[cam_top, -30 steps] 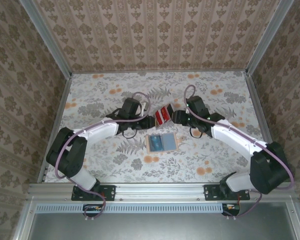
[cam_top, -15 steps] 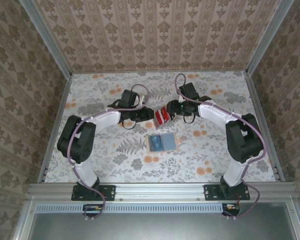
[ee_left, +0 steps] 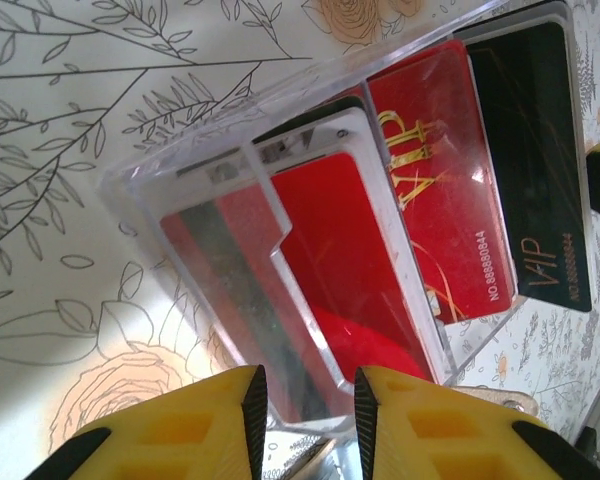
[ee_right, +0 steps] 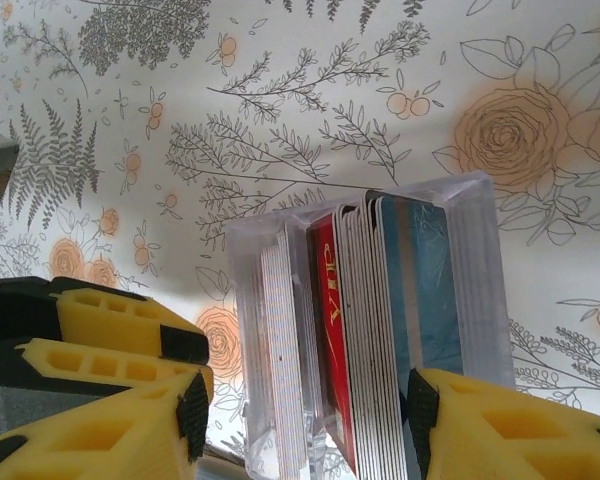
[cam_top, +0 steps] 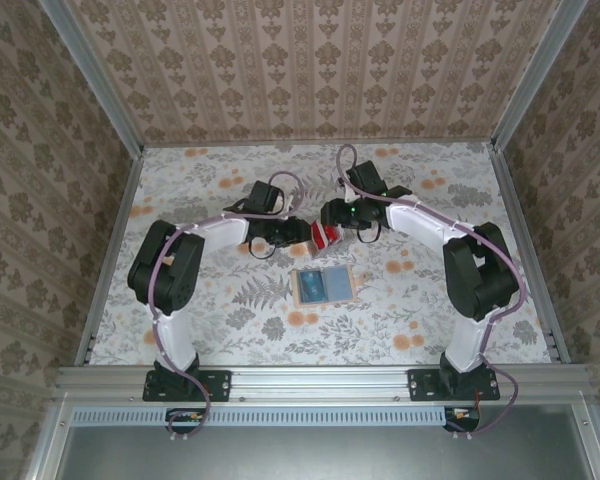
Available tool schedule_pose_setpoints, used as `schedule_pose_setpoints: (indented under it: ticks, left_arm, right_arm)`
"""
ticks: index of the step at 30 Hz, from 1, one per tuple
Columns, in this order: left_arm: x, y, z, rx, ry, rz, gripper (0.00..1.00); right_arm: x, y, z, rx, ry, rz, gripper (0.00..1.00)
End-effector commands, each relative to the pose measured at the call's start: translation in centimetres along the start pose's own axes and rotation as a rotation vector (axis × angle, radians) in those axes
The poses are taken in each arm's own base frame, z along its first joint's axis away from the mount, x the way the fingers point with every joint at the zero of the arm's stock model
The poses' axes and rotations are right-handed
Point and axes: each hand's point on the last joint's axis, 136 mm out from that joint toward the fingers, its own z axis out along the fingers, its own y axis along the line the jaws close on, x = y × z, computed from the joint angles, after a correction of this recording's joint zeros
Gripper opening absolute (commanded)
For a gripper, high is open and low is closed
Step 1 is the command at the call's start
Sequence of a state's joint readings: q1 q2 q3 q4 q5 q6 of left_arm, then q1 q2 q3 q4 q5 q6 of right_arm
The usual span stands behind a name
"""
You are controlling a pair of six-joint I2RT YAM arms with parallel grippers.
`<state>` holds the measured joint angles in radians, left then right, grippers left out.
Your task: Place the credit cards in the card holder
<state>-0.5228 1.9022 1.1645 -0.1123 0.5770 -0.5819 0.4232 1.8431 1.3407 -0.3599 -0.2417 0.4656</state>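
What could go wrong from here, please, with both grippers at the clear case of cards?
1. The credit cards sit loose and fanned in the clear case, so tilting it could spill them.
2. The left gripper is only at the case's end, not pinching it yet. The case may twist or slip while the right gripper straddles it.
3. The card holder lies open and unheld, so pushing cards in may slide it.

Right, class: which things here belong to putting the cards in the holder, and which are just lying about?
Job in hand: cards; clear case around them; holder, lying open; left gripper; right gripper.

Just there: floral cloth; patterned walls; metal rail.
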Motion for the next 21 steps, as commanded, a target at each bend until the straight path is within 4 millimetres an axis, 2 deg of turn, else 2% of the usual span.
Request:
schedule_pose_setpoints:
  ticks: [1, 6, 15, 21]
  left_arm:
    - [-0.5, -0.9, 0.3, 0.033, 0.010, 0.015, 0.32]
    - [-0.3, -0.8, 0.3, 0.020, 0.013, 0.024, 0.32]
    - [0.0, -0.2, 1.3, 0.018, 0.028, 0.006, 0.32]
    - [0.1, -0.1, 1.5, 0.020, 0.033, 0.007, 0.31]
  right_arm:
    - [1.0, -1.1, 1.0, 0.066, 0.057, -0.021, 0.59]
    - [0.7, -2.2, 0.8, 0.134, 0.043, -0.035, 0.59]
    - [1.5, -0.6, 2.3, 0.134, 0.091, -0.082, 0.59]
    - [1.0, 0.3, 1.6, 0.118, 0.069, -0.090, 0.59]
